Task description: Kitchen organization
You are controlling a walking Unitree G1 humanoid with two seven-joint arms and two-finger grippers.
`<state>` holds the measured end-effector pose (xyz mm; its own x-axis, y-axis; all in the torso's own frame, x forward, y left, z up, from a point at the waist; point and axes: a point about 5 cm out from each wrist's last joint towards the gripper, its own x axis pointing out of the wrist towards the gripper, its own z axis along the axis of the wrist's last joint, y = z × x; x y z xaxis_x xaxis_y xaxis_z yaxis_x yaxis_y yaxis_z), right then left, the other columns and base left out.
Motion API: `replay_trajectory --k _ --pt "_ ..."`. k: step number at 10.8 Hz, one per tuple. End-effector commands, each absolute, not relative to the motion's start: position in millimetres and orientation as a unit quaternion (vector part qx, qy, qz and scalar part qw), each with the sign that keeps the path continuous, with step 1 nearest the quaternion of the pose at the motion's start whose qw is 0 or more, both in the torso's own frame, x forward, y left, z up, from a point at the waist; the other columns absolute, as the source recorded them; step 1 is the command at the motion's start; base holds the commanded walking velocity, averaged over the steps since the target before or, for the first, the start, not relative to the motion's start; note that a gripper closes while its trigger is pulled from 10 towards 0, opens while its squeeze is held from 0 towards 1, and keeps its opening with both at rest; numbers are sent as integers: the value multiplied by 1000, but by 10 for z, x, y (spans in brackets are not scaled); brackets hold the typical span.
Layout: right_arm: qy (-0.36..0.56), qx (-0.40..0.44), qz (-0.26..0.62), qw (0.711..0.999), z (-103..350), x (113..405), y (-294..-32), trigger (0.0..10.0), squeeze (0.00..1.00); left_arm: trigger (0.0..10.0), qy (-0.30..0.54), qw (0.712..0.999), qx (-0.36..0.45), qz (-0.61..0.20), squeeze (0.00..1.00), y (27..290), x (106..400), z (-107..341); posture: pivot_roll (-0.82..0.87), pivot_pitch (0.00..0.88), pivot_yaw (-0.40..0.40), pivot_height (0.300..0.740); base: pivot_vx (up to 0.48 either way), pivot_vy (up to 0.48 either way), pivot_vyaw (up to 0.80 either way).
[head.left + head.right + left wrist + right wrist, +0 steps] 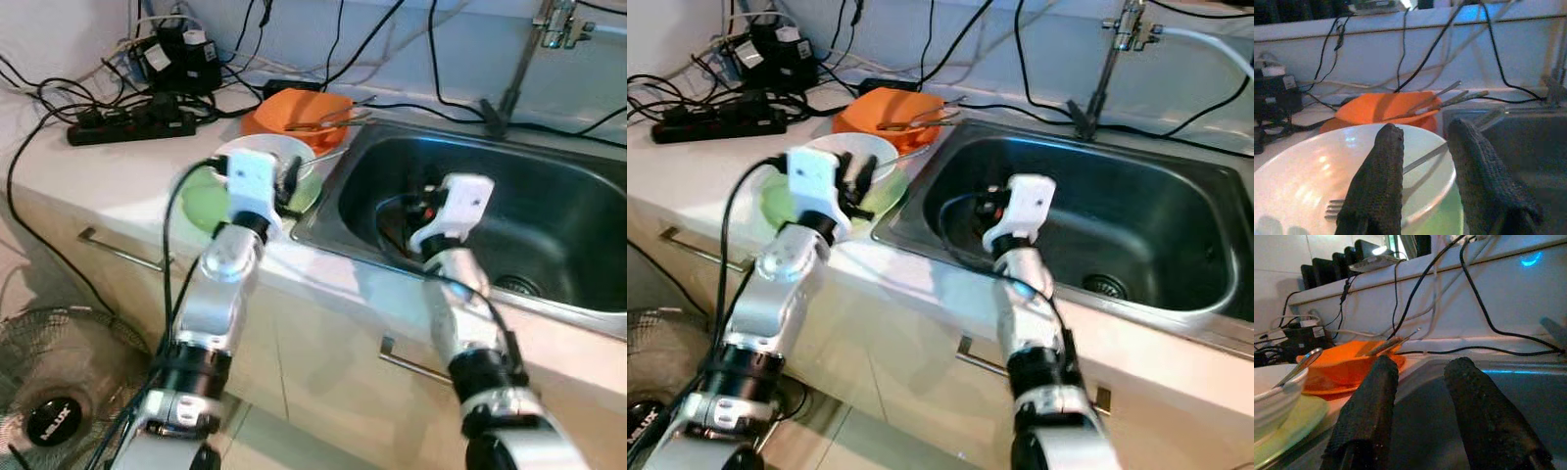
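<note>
The left gripper [1422, 171] hovers with fingers spread over the rim of the white bowl [1317, 176], which holds a fork [1342, 208] and sits on a green plate [201, 204] on the worktop [108, 166]. The right gripper [1418, 406], fingers parted and empty, hovers above the steel sink [549, 225]. Behind the bowl stands an orange bowl [294, 110] holding utensils.

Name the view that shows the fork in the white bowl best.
Left wrist view: the fork lies in the white bowl, tines and handle plain, between the open left gripper fingers. The right wrist view shows a handle at the rim; in the eye views it shows past the left gripper.
</note>
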<state>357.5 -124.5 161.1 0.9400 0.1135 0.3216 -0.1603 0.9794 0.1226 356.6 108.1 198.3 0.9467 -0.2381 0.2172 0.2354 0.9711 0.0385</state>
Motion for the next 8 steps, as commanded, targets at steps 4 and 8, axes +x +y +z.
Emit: replay_trajectory --k 4,8 --pt "-155 75 65 983 1681 3555 -1279 10000 0 10000 -111 989 -2 -100 0 1137 3675 2030 128 0 44 740 0 0 0" --pt "-127 73 70 987 1555 3498 -1243 10000 0 10000 -96 990 -10 -103 0 1121 3700 1981 133 12 42 740 0 0 0"
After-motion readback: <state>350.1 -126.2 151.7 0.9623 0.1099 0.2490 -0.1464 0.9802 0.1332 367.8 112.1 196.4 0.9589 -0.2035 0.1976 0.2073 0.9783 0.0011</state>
